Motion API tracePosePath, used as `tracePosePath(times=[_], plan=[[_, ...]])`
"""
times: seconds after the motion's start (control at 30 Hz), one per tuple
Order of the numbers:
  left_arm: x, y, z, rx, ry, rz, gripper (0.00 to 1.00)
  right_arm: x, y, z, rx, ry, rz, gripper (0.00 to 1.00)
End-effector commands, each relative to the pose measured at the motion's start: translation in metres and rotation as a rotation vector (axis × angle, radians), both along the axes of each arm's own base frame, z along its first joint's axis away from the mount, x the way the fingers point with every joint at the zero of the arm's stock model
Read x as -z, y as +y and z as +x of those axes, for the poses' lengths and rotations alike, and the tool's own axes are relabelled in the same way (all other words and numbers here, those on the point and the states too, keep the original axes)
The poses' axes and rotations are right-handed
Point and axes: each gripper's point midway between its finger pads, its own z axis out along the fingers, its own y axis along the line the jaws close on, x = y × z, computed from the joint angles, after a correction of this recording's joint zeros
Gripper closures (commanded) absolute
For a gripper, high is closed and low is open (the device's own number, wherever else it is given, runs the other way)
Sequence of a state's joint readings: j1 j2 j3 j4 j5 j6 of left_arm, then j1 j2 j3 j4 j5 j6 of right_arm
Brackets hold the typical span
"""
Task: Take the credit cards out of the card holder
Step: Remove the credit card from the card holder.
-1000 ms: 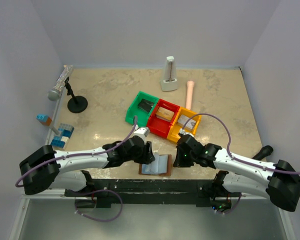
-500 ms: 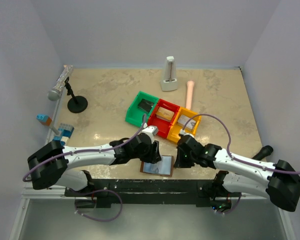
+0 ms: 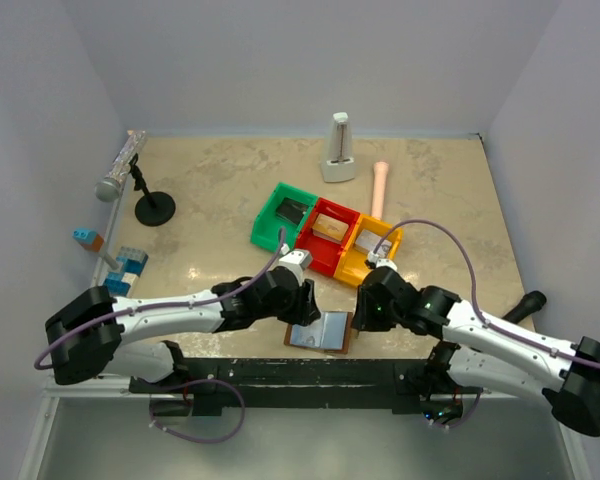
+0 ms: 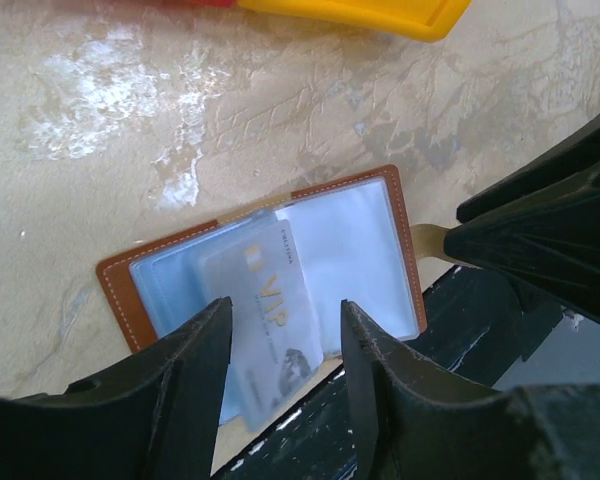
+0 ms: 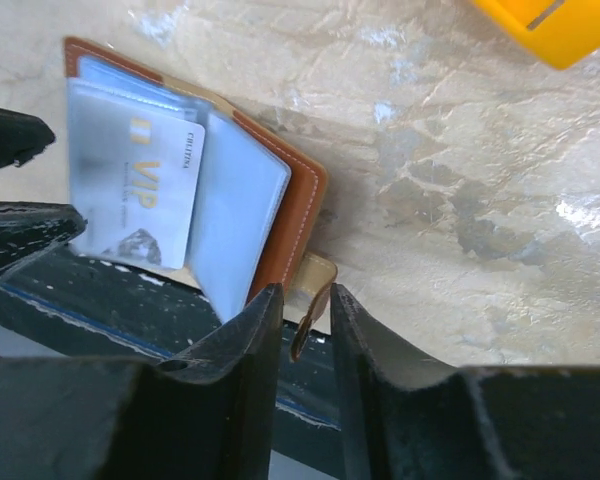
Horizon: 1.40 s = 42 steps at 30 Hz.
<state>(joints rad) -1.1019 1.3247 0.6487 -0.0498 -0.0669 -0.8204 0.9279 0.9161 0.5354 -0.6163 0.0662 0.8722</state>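
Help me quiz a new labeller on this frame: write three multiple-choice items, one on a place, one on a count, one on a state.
1. Where does the card holder lie?
A) in a bin
B) at the table's near edge
C) beside the microphone

2. How many bins stand in a row?
A) two
B) three
C) five

3. How is the card holder?
A) folded shut
B) standing on edge
C) lying open

Answers:
1 B, it sits right at the front edge.
2 B, green, red and yellow stand side by side.
3 C, both clear panels and a VIP card show.
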Motion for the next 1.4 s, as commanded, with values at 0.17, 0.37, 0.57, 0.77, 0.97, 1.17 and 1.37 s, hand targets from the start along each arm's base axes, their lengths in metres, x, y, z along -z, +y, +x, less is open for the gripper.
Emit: tracePosePath(times=[0.17,0.37,0.57,0.77,0.97,1.17,1.37], plan=[[-0.005,0.029,0.005,-0.094,-0.049,0.024,0.48,-0.052,0.004,0.018,-0.005,-0.143,0.062,0.64],[-0.011,0.038,0.004,-0.116,-0.070,-0.035,0.48,-0.072,0.060,0.007,-0.196,-0.167,0.353,0.94],[-0.019,0.016,-0.002,-0.035,-0.076,-0.170,0.53,-0.046,0.077,0.009,-0.223,-0.106,0.349,1.00],[-0.011,0.004,-0.008,0.017,-0.041,-0.190,0.60,0.005,0.073,0.008,-0.175,-0.007,0.257,1.00],[0.002,0.008,-0.007,-0.003,-0.023,-0.161,0.62,0.020,0.074,0.015,-0.151,-0.003,0.243,1.00],[0.023,0.020,-0.007,-0.044,0.004,-0.087,0.64,0.038,0.067,0.017,-0.104,0.047,0.240,0.96],[0.043,0.031,-0.009,-0.078,0.029,-0.037,0.67,0.024,0.072,0.022,-0.087,-0.011,0.329,0.84]])
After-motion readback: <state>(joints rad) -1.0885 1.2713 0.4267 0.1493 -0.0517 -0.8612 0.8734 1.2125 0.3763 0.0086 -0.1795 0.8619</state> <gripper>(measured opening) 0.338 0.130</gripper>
